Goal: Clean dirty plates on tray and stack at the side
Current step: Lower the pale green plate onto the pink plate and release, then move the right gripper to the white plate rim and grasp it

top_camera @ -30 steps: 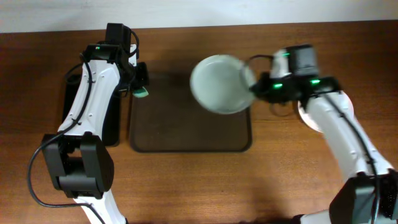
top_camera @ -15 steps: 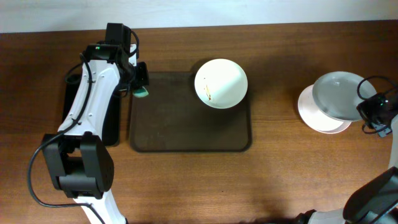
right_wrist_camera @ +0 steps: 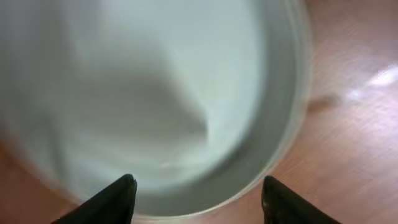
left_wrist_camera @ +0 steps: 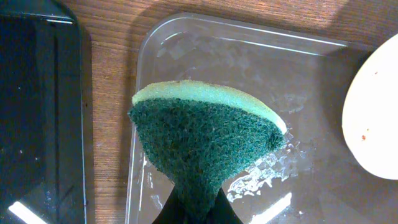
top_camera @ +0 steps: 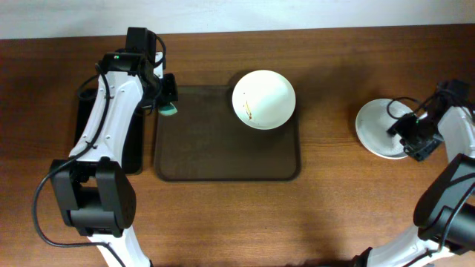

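Toward the upper right corner of the dark brown tray (top_camera: 223, 159), as the overhead view shows it, a white plate (top_camera: 263, 99) is lying flat with thin yellowish-red smears on its left half. Its rim is also showing at the right edge of the left wrist view. At the tray's upper left corner the left gripper (top_camera: 165, 104) is hanging well above the tray floor, its fingers pinching the narrow end of a green sponge (left_wrist_camera: 205, 143) so that the scouring face is fanning out toward the camera. A black tray (left_wrist_camera: 37, 112) is sitting beside the brown one, on its left, under the left arm. Well apart from the tray, on the bare wooden table (top_camera: 334, 193) at the right, a second plate (top_camera: 375, 130) is resting. Another plate is lying beneath it. The right gripper (top_camera: 417, 139) is hovering at this plate's right rim, and in the right wrist view its fingers (right_wrist_camera: 124, 196) are standing wide apart, with the blurred, faintly bluish plate filling the frame beyond them.
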You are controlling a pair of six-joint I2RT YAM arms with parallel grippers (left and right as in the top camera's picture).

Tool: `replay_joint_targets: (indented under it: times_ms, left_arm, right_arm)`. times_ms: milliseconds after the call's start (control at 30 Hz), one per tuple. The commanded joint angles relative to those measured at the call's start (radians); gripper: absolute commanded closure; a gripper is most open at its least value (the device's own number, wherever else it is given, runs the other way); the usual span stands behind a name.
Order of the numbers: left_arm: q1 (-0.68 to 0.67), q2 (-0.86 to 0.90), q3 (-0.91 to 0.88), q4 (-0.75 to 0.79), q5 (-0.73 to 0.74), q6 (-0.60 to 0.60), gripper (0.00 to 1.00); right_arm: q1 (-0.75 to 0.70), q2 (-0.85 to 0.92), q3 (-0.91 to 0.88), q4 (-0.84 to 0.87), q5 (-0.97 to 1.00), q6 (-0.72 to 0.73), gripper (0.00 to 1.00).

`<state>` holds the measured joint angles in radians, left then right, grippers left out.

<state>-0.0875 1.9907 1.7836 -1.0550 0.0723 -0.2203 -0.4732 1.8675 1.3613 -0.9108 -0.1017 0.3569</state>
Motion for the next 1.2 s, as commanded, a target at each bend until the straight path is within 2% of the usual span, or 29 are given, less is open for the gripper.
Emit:
replay_joint_targets:
  times_ms: [0, 67, 133, 233, 267, 300, 367, 467, 667, 867, 967, 1033, 1133, 1167]
  left_arm:
    - [0.003, 0.009, -0.008, 0.006, 0.01, 0.019, 0.99]
    - [0.003, 0.009, -0.008, 0.006, 0.01, 0.019, 0.99]
    - [0.003, 0.008, -0.008, 0.006, 0.01, 0.019, 0.99]
    - [0.002, 0.008, -0.008, 0.006, 0.01, 0.019, 0.99]
    - [-0.002, 0.009, -0.008, 0.006, 0.01, 0.019, 0.99]
    - [-0.003, 0.009, -0.008, 0.007, 0.01, 0.019, 0.99]
    - [-0.003, 0.009, -0.008, 0.005, 0.01, 0.02, 0.99]
    - [-0.003, 0.009, -0.008, 0.007, 0.01, 0.019, 0.99]
    - [-0.004, 0.009, -0.008, 0.002, 0.011, 0.019, 0.99]
    - [-0.004, 0.009, -0.008, 0.006, 0.01, 0.019, 0.99]
    - [-0.004, 0.009, -0.008, 0.006, 0.01, 0.019, 0.99]
    - [-0.004, 0.009, -0.008, 0.006, 0.01, 0.019, 0.99]
    - [-0.004, 0.009, -0.008, 0.006, 0.01, 0.019, 0.99]
    - [-0.004, 0.009, -0.008, 0.006, 0.01, 0.02, 0.99]
  right_arm:
    - [0.09, -0.011, 0.159, -0.083, -0.084, -0.079, 0.34]
    - [0.182, -0.011, 0.229, -0.096, -0.099, -0.094, 0.34]
    - [0.28, -0.011, 0.236, -0.03, -0.124, -0.073, 0.34]
    - [0.414, 0.022, 0.23, 0.066, -0.115, 0.056, 0.36]
    - [0.451, 0.043, 0.23, 0.086, -0.108, 0.109, 0.41]
    - [0.487, 0.072, 0.23, 0.101, -0.108, 0.147, 0.58]
    - [0.55, 0.125, 0.23, 0.124, -0.108, 0.185, 0.74]
    - [0.634, 0.197, 0.23, 0.142, -0.074, 0.231, 0.75]
    - [0.695, 0.261, 0.23, 0.14, -0.017, 0.288, 0.92]
    - [0.697, 0.276, 0.225, 0.106, 0.024, 0.287, 0.91]
    - [0.723, 0.276, 0.225, 0.031, 0.024, 0.234, 0.9]
    - [0.768, 0.276, 0.225, -0.054, 0.02, 0.203, 0.87]
    - [0.836, 0.276, 0.225, -0.105, -0.047, 0.154, 0.86]
    - [0.86, 0.276, 0.225, -0.108, -0.076, 0.138, 0.83]
